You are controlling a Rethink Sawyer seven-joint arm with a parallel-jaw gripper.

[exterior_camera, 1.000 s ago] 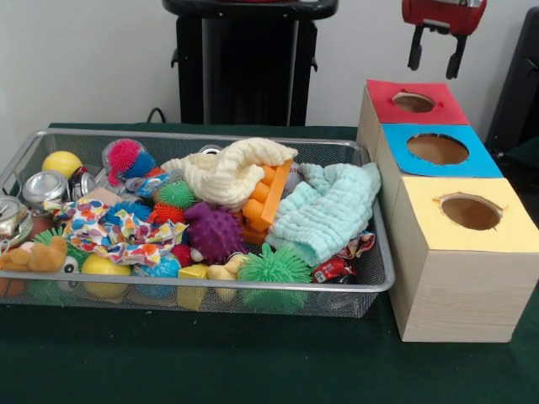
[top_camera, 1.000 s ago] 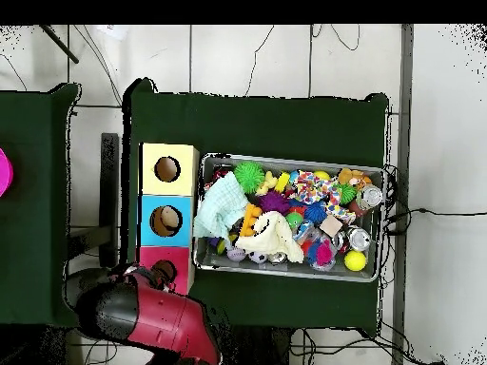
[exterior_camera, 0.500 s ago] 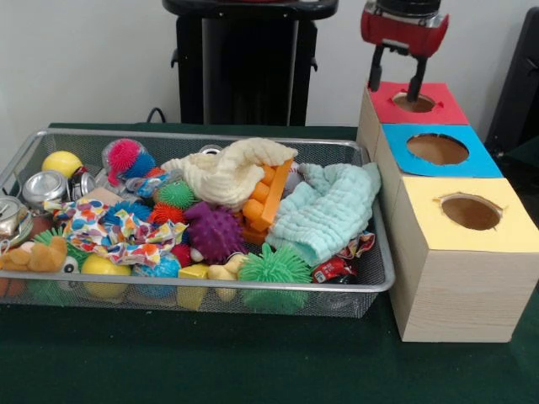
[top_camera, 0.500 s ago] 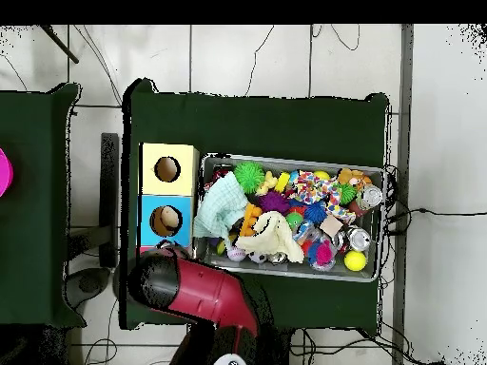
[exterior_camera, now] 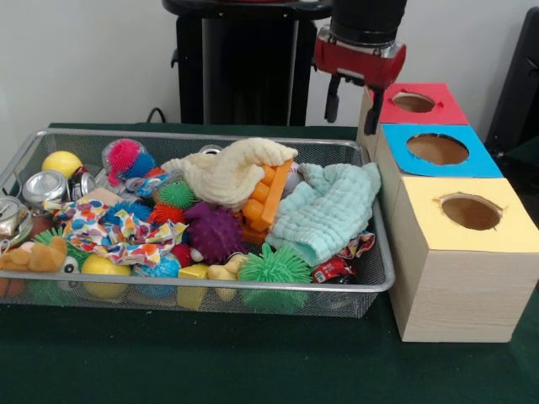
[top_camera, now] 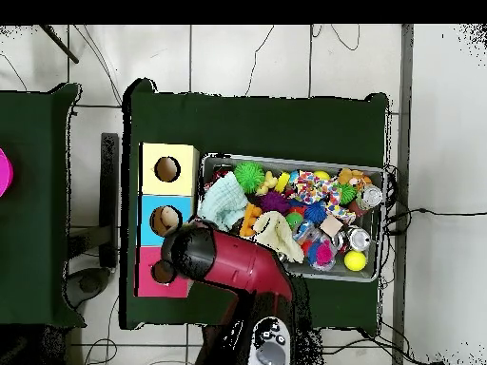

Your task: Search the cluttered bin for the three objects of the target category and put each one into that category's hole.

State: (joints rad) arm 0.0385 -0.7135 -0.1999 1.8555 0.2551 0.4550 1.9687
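Spread and empty, the gripper [exterior_camera: 352,108] hangs in the front view at about 1 o'clock, its two dark fingers [exterior_camera: 332,103] apart in the air just above the far right corner of the wire-mesh bin [exterior_camera: 210,295] and just beside the red-topped box [exterior_camera: 417,103]. That box heads a row with a blue-topped box [exterior_camera: 442,151] and a yellow-topped box [exterior_camera: 465,215], each with a round hole, running along the bin's 3 o'clock side. Inside the bin, an orange-tan plush animal [exterior_camera: 38,255] lies at 9 o'clock against the front left wall, and a pale yellow plush [exterior_camera: 223,271] sits at 6 o'clock beside a green spiky ball [exterior_camera: 274,268]; a cream knitted cloth [exterior_camera: 227,172] covers the middle and a mint cloth [exterior_camera: 324,210] the right end. From overhead, the red arm [top_camera: 228,266] reaches up from 6 o'clock and covers the bin's [top_camera: 376,266] lower left corner, hiding the gripper beneath it. The orange-tan plush [top_camera: 354,177] shows at the bin's 2 o'clock corner.
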